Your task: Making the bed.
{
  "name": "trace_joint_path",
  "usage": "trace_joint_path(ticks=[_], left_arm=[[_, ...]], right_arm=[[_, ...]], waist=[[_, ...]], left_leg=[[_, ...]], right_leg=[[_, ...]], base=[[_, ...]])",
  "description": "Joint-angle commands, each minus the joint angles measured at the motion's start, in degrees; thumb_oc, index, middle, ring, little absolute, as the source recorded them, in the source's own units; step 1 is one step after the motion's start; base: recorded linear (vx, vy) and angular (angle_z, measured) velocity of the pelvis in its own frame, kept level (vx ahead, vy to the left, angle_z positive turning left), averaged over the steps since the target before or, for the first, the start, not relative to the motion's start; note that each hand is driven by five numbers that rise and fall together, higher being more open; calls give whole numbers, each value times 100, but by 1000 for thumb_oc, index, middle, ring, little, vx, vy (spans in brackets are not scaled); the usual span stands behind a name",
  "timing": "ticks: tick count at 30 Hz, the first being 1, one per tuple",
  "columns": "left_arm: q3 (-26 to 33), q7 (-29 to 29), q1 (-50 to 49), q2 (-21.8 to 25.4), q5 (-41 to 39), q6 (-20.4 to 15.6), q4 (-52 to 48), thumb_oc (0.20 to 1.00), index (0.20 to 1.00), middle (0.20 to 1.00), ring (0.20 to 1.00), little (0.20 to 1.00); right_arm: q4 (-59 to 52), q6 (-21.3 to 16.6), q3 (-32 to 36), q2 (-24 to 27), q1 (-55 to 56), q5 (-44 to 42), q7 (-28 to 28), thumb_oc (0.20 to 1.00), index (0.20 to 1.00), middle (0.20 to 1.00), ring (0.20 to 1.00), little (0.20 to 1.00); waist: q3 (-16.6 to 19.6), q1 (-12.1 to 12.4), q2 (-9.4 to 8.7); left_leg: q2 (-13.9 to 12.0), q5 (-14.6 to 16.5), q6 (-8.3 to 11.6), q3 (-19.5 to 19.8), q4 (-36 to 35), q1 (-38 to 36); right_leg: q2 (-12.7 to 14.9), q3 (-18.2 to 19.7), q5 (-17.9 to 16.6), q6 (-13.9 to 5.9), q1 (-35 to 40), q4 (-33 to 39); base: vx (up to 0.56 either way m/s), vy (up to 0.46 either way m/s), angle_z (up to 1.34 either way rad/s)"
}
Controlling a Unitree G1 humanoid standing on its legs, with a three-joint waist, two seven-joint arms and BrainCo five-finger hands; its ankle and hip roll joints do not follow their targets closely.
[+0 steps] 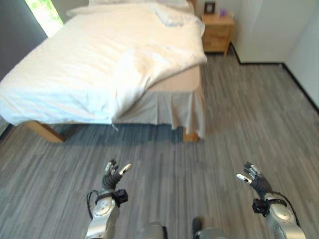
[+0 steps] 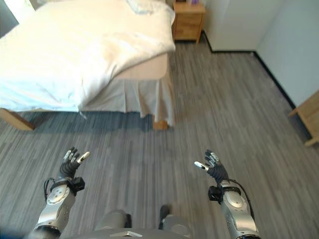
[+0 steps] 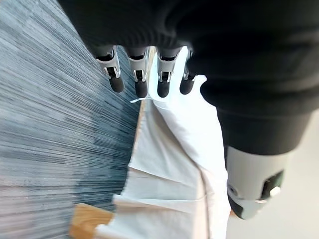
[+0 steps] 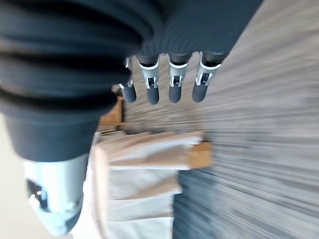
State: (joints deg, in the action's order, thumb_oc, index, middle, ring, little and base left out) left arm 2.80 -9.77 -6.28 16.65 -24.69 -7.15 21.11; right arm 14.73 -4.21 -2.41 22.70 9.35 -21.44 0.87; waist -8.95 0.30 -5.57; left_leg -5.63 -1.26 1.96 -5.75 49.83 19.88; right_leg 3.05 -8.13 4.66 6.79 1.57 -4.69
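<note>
Nearest the camera, the left hand (image 1: 113, 175) is raised above the grey wood-grain plank floor (image 1: 234, 129) at the lower left, its fingers spread and relaxed, holding nothing. The right hand (image 1: 253, 177) is raised at the lower right in the same manner, fingers straight and loosely apart, also empty. Both hands are well apart from the bed, with bare floor between.

Beyond the floor stands the wooden-legged bed (image 1: 45, 130), set at an angle to the view. A white rumpled duvet (image 1: 99, 59) covers most of it and hangs over the near foot end. At the near right corner the duvet is folded back on itself in a thick bunched fold (image 1: 149, 64), leaving a strip of the beige mattress (image 1: 179, 79) uncovered. Below that strip a pale grey pleated bed skirt (image 1: 164, 107) hangs towards the floor. A light wooden bed leg (image 1: 189, 135) shows under the skirt at the corner. In the left wrist view the white duvet and one wooden leg lie past the extended fingers (image 3: 140, 74).

Farther back, a crumpled patch of white bedding (image 1: 172, 15) lies near the head of the bed. Just beside the head stands a small light wooden nightstand (image 1: 218, 34), carrying a dark picture frame (image 1: 210, 7). White walls (image 1: 264, 30) with a dark skirting line close the far right.
</note>
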Motion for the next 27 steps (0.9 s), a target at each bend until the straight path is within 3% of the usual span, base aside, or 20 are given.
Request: trace_joint_path(ticks=[1,3,5,7,8,9,10,13,14,15,16,17,18,19,21,22,23,24,25,27], left_arm=[[155,68,174,61,-288,-294,-309,1000,1000,1000,1000,1000],[91,114,122,9,-361,-320,-259,1000,1000,1000,1000,1000],[137,74,55,-66,-491,-347,-255,1000,1000,1000,1000,1000],[203,20,32,-153,-566,-346,-243,1000,1000,1000,1000,1000],[269,7,46,-143,-499,-328,-217,1000,1000,1000,1000,1000],[269,7,45,-142,-499,-329,-217,1000,1000,1000,1000,1000],[307,29,50,-159,-503,-354,-229,1000,1000,1000,1000,1000],[308,-5,57,-140,-447,-370,-189,1000,1000,1000,1000,1000],[351,-127,125,-106,-368,-349,-179,1000,1000,1000,1000,1000],[351,-181,158,-92,-384,-345,-210,1000,1000,1000,1000,1000],[307,-153,272,-24,-338,-337,-206,1000,1000,1000,1000,1000],[310,-152,280,-26,-338,-340,-200,1000,1000,1000,1000,1000],[254,-129,421,83,-137,-311,-68,1000,1000,1000,1000,1000],[253,-129,427,82,-136,-313,-61,1000,1000,1000,1000,1000],[184,-85,531,145,-105,-306,-37,1000,1000,1000,1000,1000],[88,-38,636,178,-147,-326,13,1000,1000,1000,1000,1000],[43,-30,655,178,-154,-328,25,1000,1000,1000,1000,1000],[41,-30,652,179,-155,-329,26,1000,1000,1000,1000,1000],[-45,-19,687,205,-142,-327,69,1000,1000,1000,1000,1000],[-130,55,620,201,41,-310,37,1000,1000,1000,1000,1000]], right_arm=[[-344,-295,201,290,-150,-259,-146,1000,1000,1000,1000,1000],[-253,-314,190,315,-162,-46,-188,1000,1000,1000,1000,1000],[-243,-296,146,275,-139,18,-198,1000,1000,1000,1000,1000],[-188,-262,107,206,-126,51,-152,1000,1000,1000,1000,1000],[-212,-209,103,158,-91,163,-101,1000,1000,1000,1000,1000],[-213,-209,103,156,-89,165,-101,1000,1000,1000,1000,1000],[-273,-213,112,87,-34,321,-82,1000,1000,1000,1000,1000],[-274,-218,101,64,-12,434,-116,1000,1000,1000,1000,1000],[-208,-218,65,-49,-42,511,-184,1000,1000,1000,1000,1000],[-220,-221,21,-125,-67,430,-183,1000,1000,1000,1000,1000],[-203,-233,4,-174,-96,455,-154,1000,1000,1000,1000,1000],[-201,-234,4,-172,-103,456,-154,1000,1000,1000,1000,1000],[-284,-247,48,-150,-90,582,-175,1000,1000,1000,1000,1000],[-288,-245,50,-150,-90,584,-175,1000,1000,1000,1000,1000],[-339,-252,126,-153,0,561,-170,1000,1000,1000,1000,1000],[-317,-258,199,-132,72,525,-196,1000,1000,1000,1000,1000],[-298,-259,216,-119,100,505,-199,1000,1000,1000,1000,1000],[-296,-261,216,-118,103,504,-198,1000,1000,1000,1000,1000],[-254,-259,207,-113,138,447,-210,1000,1000,1000,1000,1000],[-319,-245,199,-74,205,509,-128,1000,1000,1000,1000,1000]], waist=[[-204,73,142],[-96,185,252],[-12,294,270],[135,343,317],[236,330,345],[234,340,341],[398,307,356],[473,304,323],[519,329,215],[440,290,205],[241,154,364],[225,155,351],[94,-42,500],[81,-59,478],[38,-205,480],[13,-316,382],[14,-385,332],[-6,-401,340],[13,-459,233],[99,-373,145]], left_leg=[[-375,-789,411,-449,-1867,-714],[-396,-921,429,-758,-3111,-585],[-139,-1047,435,-667,-4231,-745],[-101,-1277,476,-749,-4964,-810],[-111,-1345,447,-1109,-4950,-880],[-112,-1341,447,-1121,-4949,-887],[6,-1118,244,-1249,-4938,-1034],[106,-1001,141,-1225,-4902,-1062],[327,-662,-116,-1306,-4889,-1292],[431,-556,-230,-1339,-4961,-1514],[350,-504,-315,-1211,-5211,-1939],[368,-514,-318,-1215,-5230,-1956],[305,-428,-342,-975,-5384,-2276],[331,-421,-341,-959,-5384,-2286],[365,-368,-279,-723,-5482,-2462],[435,-248,-193,-496,-5483,-2563],[467,-179,-165,-362,-5483,-2631],[459,-165,-164,-343,-5483,-2662],[493,-73,-141,-177,-5483,-2702],[500,-11,-135,28,-5483,-2715]], right_leg=[[247,257,-336,-936,433,423],[124,232,-196,-994,697,537],[108,206,-30,-1085,989,635],[105,135,49,-1179,1300,680],[103,125,81,-1205,1471,625],[108,135,82,-1206,1473,624],[187,104,217,-1260,1540,475],[287,107,199,-1311,1503,278],[613,97,-578,-1608,1077,-982],[778,111,-1179,-1762,737,-1753],[673,303,-1549,-1783,69,-2683],[691,314,-1520,-1785,51,-2740],[508,469,-1198,-1643,-524,-3067],[538,459,-1155,-1644,-526,-3117],[553,515,-898,-1522,-792,-2472],[572,625,-833,-1510,-853,-1451],[503,774,-830,-1543,-771,-882],[500,749,-836,-1545,-709,-834],[337,1142,-786,-1607,-584,-208],[286,1265,-656,-1593,-341,66]], base=[[547,-64,-10],[556,-5,-1],[533,44,-4],[607,53,-28],[475,38,-26],[552,102,-28],[281,84,-12],[275,139,7],[232,242,2],[336,358,6],[165,213,2],[256,177,21],[153,55,47],[267,62,78],[289,-59,91],[380,-140,92],[300,-119,95],[241,-108,89],[136,-69,76],[193,-129,89]])
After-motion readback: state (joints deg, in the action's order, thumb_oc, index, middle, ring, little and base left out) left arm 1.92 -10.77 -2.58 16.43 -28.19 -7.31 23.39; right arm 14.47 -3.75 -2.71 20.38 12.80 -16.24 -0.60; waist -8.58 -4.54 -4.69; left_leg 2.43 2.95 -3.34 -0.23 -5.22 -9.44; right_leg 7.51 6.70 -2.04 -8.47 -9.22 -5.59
